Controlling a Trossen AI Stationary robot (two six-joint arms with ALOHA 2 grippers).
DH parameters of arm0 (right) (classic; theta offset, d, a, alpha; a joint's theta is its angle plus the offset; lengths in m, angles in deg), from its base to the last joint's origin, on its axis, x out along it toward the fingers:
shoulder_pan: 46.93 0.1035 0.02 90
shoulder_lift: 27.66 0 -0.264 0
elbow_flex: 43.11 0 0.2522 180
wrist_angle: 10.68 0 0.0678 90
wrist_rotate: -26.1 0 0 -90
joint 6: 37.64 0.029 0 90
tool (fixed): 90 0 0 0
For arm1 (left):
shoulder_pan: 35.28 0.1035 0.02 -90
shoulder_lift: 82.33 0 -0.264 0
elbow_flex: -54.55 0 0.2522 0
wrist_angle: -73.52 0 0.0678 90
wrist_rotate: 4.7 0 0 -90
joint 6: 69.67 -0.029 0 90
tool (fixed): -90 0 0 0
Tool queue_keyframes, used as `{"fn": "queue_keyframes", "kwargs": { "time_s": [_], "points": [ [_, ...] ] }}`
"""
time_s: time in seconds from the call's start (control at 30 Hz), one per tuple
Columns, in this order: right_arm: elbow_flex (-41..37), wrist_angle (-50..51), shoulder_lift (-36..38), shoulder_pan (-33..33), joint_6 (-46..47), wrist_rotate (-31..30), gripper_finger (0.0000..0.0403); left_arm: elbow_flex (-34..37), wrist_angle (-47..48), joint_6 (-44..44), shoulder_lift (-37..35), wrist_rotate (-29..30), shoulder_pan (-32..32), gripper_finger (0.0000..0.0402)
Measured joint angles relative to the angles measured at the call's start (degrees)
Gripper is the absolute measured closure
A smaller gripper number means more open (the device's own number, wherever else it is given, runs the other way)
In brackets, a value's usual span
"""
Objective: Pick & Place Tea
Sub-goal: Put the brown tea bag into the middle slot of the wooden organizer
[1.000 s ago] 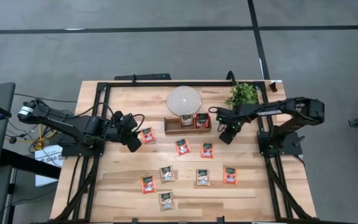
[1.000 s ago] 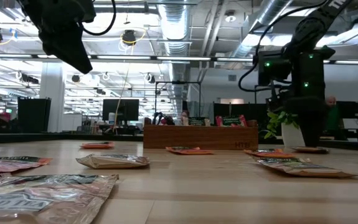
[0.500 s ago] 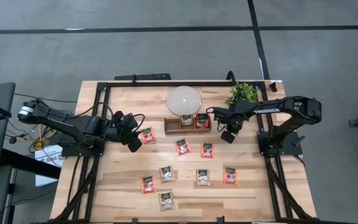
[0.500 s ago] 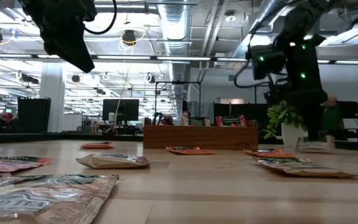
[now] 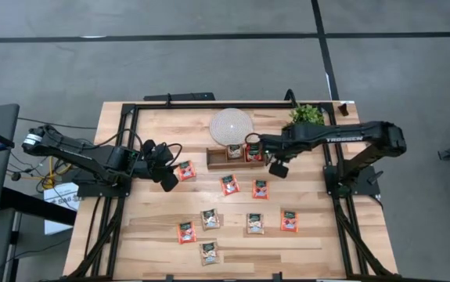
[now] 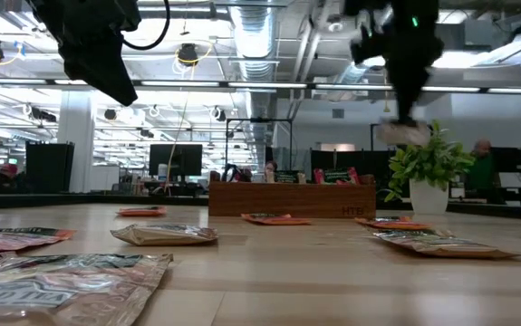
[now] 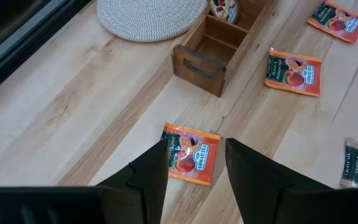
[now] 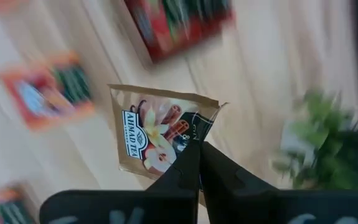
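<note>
My right gripper (image 5: pixel 276 168) hangs just right of the wooden tray (image 5: pixel 218 163), shut on a pale tan tea sachet (image 8: pixel 160 137) that dangles from its fingertips (image 8: pixel 197 160). In the low view that sachet (image 6: pixel 403 134) is well above the table. My left gripper (image 7: pixel 196 168) stands open over a red-orange tea sachet (image 7: pixel 191 155) at the left of the table (image 5: pixel 185 170). Several more sachets lie flat on the wood, among them a red-orange one (image 5: pixel 229 184) and a tan one (image 5: pixel 210 218). The tray holds sachets upright in its middle and right compartments.
A round white woven disc (image 5: pixel 232 125) lies behind the tray. A small potted plant (image 5: pixel 307 117) stands at the back right, close to the right arm. Black frame rails run along the table's sides and back edge.
The right gripper has closed on the tan sachet, lifted it off the table and swung left toward the tray. The left arm has not moved.
</note>
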Motion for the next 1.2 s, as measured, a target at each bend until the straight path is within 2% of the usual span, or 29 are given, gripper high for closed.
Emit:
{"fn": "queue_keyframes", "kwargs": {
  "time_s": [0.23,0.6,0.77,0.97,1.2],
  "points": [
    [11.6,-6.9,-5.6,4.1,-7.7,-6.9,0.0403,0.0,0.0,-1.3,0.0,0.1,0.0,0.0250],
    [28.9,-8.3,-25.4,3.1,-29.3,-14.2,0.0403,0.0,0.0,-1.3,0.0,0.2,0.0,0.0250],
    [31.9,-8.2,-31.0,3.1,-33.3,-20.2,0.0403,0.0,0.0,-1.3,0.0,0.3,0.0,0.0250],
    [32.5,-7.7,-35.5,3.1,-34.0,-20.3,0.0403,0.0,-0.2,-1.3,0.0,0.7,0.0,0.0250],
    [32.5,-8.7,-36.8,3.1,-33.0,-21.7,0.0403,0.0,-0.2,-1.3,0.0,1.6,0.0,0.0250]
  ]
}}
